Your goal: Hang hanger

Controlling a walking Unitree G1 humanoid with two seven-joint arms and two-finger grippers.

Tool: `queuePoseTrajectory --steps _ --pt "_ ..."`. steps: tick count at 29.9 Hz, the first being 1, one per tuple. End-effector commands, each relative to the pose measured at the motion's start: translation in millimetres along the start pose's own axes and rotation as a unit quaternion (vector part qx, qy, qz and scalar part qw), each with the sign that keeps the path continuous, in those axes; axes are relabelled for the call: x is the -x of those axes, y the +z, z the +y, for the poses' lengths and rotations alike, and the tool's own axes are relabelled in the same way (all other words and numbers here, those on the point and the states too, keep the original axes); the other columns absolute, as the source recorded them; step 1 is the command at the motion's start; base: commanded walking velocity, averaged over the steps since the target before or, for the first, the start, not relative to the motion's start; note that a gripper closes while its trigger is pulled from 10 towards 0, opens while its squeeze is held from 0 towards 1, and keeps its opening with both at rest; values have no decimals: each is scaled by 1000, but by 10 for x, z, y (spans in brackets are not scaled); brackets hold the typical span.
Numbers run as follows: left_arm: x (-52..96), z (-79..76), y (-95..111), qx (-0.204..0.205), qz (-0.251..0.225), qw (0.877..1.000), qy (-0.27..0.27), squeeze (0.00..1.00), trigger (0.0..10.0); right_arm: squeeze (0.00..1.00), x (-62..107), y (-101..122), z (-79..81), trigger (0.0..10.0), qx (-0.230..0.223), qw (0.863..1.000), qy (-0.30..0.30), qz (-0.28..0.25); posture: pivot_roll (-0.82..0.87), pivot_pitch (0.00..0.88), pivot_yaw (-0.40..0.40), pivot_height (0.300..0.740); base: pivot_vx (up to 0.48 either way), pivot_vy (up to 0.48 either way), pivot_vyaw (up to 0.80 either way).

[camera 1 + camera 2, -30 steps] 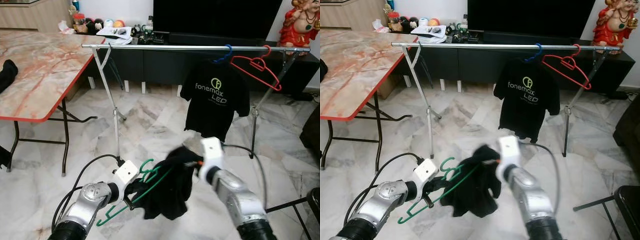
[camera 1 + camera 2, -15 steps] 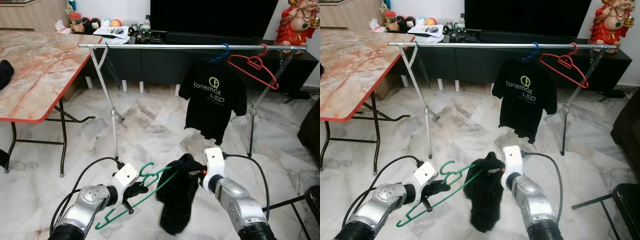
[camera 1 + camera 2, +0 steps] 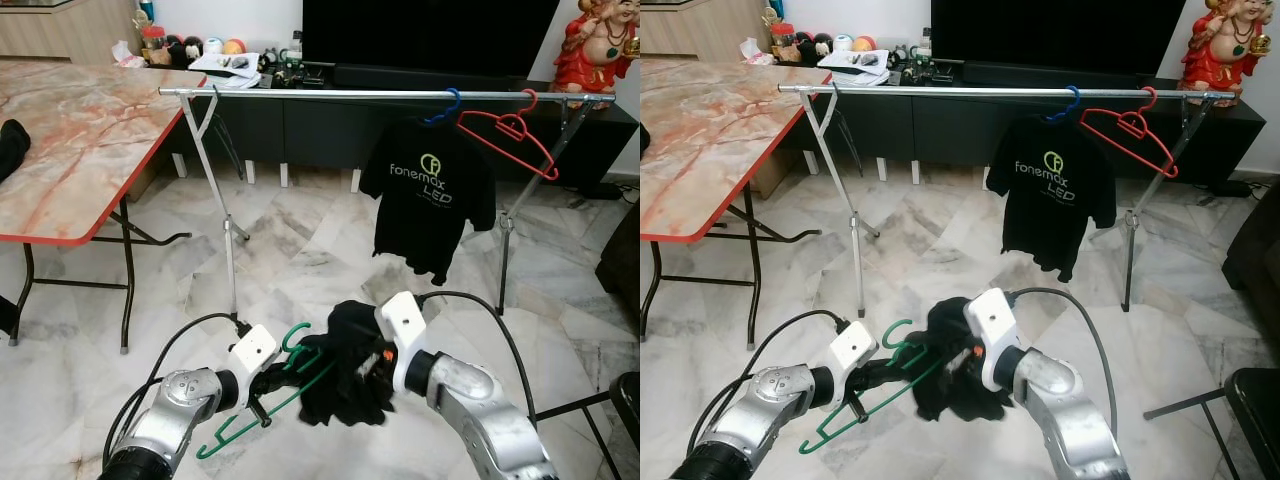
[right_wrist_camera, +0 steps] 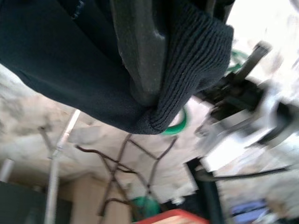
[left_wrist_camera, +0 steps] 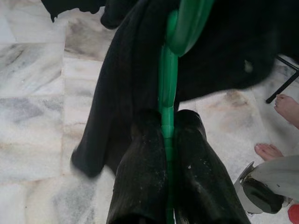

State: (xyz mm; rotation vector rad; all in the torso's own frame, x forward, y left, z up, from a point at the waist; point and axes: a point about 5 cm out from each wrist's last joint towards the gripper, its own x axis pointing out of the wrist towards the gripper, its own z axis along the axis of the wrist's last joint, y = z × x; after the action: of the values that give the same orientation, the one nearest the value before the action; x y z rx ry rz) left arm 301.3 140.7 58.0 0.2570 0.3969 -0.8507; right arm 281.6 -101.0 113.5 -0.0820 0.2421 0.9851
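Change: half a second ago the black garment [image 3: 350,360] hung long and loose below the right gripper [image 3: 378,362]; now it is bunched up and drawn in against the green hanger [image 3: 270,395], with the right arm swung toward the left one.
Meaning: judged from this, the robot is still dressing the hanger, and the hanging itself is not yet begun.
Left gripper [image 5: 166,140]: its two black fingers are pressed together on the green hanger's bar, low in front of the robot.
Right gripper: closed on a fold of the black garment, knit cloth wrapped over one finger [image 4: 140,51].
Hanger position: well short of the rail [image 3: 330,93], above the marble floor [image 3: 300,240].
Rail contents: a black printed T-shirt [image 3: 430,195] on a blue hanger [image 3: 445,108] and a bare red hanger [image 3: 510,135], both toward its right end.
Containers: none in play.
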Motion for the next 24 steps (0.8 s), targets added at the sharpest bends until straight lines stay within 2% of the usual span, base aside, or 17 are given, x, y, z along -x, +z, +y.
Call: queuePoseTrajectory --steps 1,3,5,8,9,11,13,15,16,24 --pt "10 23 18 1 -2 1000 5 0 10000 0 28 72 44 10000 35 999 25 -13 45 77 -36 740 0 0 0" --pt "9 29 15 3 -4 1000 10 0 10000 0 61 -35 -139 10000 25 999 -32 19 43 78 -37 740 0 0 0" --pt "4 34 19 2 -6 1000 16 0 10000 0 90 -194 -353 10000 -3 991 -114 66 42 79 -37 740 0 0 0" --pt "-1 57 33 2 -13 999 32 0 10000 0 143 -329 -507 10000 -31 978 -181 96 44 80 -36 740 0 0 0" --pt "0 64 37 2 -15 999 36 0 10000 0 149 -340 -516 10000 -33 977 -186 98 44 80 -36 740 0 0 0" --pt "1 78 50 2 -19 999 43 0 10000 0 131 -318 -474 10000 -36 981 -168 84 44 80 -37 740 0 0 0" --pt "7 104 70 7 -25 998 53 0 10000 0 90 -225 -300 10000 -25 994 -94 45 46 82 -36 740 0 0 0" --pt "13 111 70 12 -27 998 51 0 10000 0 82 -169 -161 10000 -8 999 -35 25 46 82 -36 740 0 0 0" --pt "23 101 69 13 -27 999 44 0 10000 0 102 -97 4 10000 5 999 36 -6 46 83 -36 740 0 0 0" --pt "-1 51 54 21 -31 999 32 0 10000 0 151 45 279 10000 25 989 142 -46 43 83 -37 740 0 0 0"
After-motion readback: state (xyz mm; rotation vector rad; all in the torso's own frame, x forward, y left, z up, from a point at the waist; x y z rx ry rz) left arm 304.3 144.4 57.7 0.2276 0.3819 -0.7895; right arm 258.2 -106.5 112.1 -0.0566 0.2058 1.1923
